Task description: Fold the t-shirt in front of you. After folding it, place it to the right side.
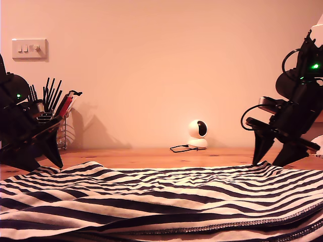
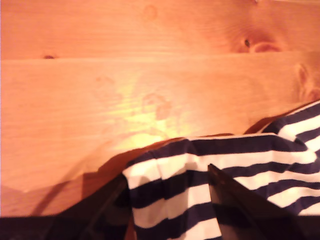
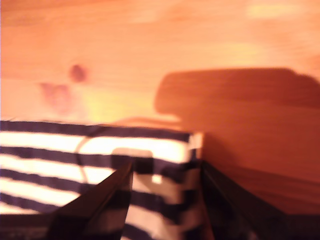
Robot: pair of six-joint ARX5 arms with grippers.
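The navy-and-white striped t-shirt (image 1: 161, 196) lies spread across the wooden table, filling the lower part of the exterior view, with a stitched hem nearest the camera. My first gripper (image 1: 40, 164) is at the shirt's far corner on the exterior view's left. It is open, and a rumpled corner of the shirt (image 2: 240, 155) lies between its dark fingers (image 2: 230, 200). My second gripper (image 1: 272, 161) is at the far corner on the exterior view's right. It is also open and straddles that corner of the shirt (image 3: 60, 155).
A wire holder of dark utensils (image 1: 53, 118) stands against the wall at the exterior view's left. A small white camera (image 1: 198, 134) with a cable sits at the table's back. Bare wooden table (image 1: 151, 156) runs behind the shirt. A wall switch (image 1: 29, 48) is high up.
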